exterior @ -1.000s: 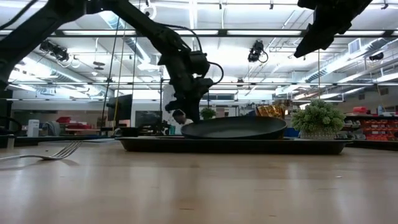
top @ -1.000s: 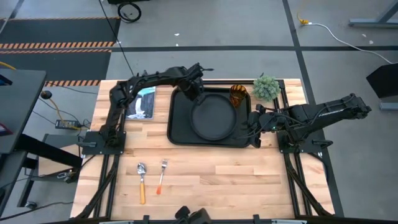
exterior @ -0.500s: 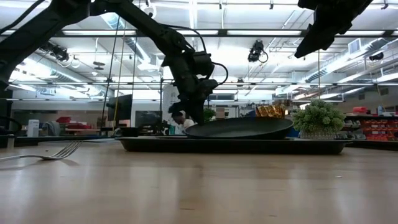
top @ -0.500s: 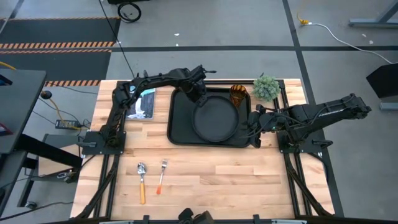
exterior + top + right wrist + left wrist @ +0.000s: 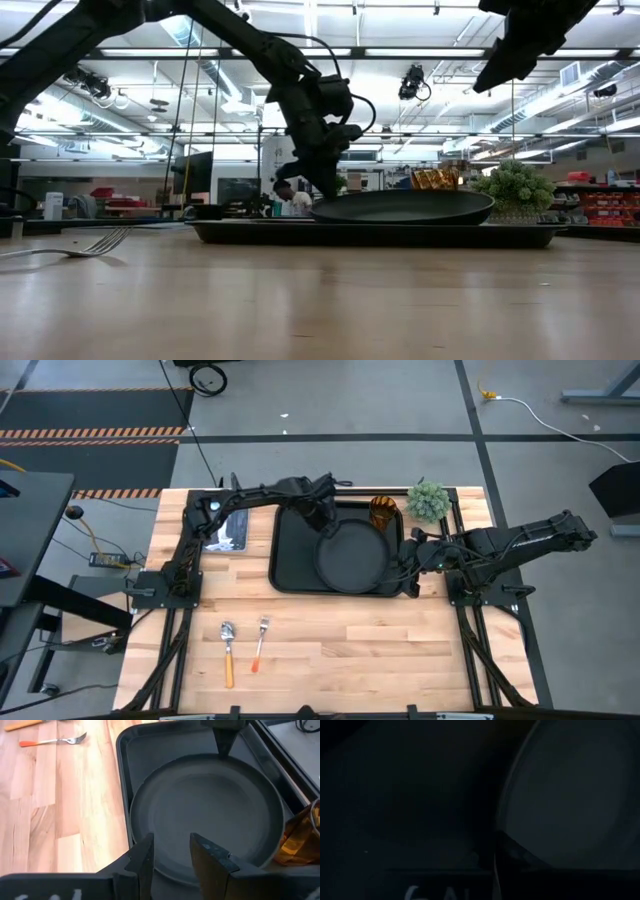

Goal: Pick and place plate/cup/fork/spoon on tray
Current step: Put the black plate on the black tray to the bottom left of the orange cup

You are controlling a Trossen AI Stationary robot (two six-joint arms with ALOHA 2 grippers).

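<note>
Now then: one plate [image 5: 352, 554] sits inside one tray [image 5: 290, 560], one cup [image 5: 383, 512] at the tray's far corner, one fork [image 5: 261, 640] and one spoon [image 5: 228, 648] on the worktop. Left claw [image 5: 322, 523] pinches the plate's rim; right claw [image 5: 171, 851], narrowly parted, hovers at the plate's opposite edge.

Industrial workshop or lab, grey concrete floor [image 5: 400, 400], orange-and-black hazard striping [image 5: 90, 432], exposed ceiling strip lights [image 5: 400, 52], red storage bins [image 5: 610, 208].
</note>
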